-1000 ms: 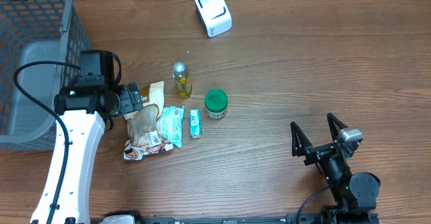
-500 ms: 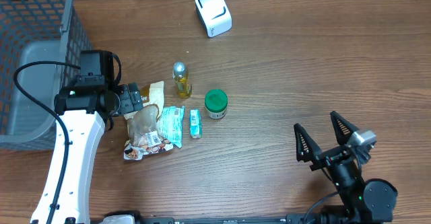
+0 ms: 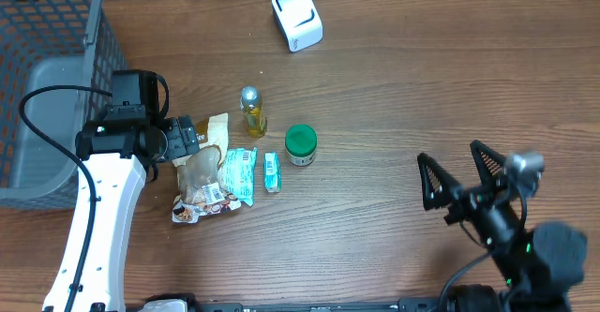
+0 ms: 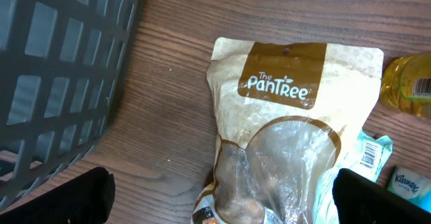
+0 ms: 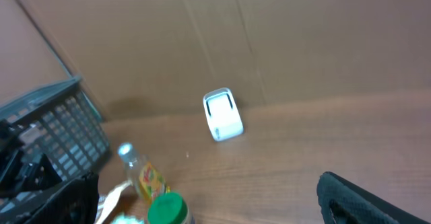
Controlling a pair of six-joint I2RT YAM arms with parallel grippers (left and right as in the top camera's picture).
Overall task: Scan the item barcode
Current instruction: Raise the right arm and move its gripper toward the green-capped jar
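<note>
While lifting up and swinging off to its own right, right hand (image 3: 449, 153) spread fully wide, gripping nothing. No change at left hand (image 3: 192, 136): equally wide open and empty, hovering directly over snack pouch (image 4: 289, 116), probably the item to scan, lying flat below its fingers. So nothing picked up yet, scanning not begun. Grey basket (image 3: 37, 31) close on that hand's left; bottle (image 3: 251, 111) and green-lidded jar (image 3: 300, 143) just to its right. White scanner (image 3: 297, 17) well ahead of both hands, across bare worktop (image 3: 422, 78).
</note>
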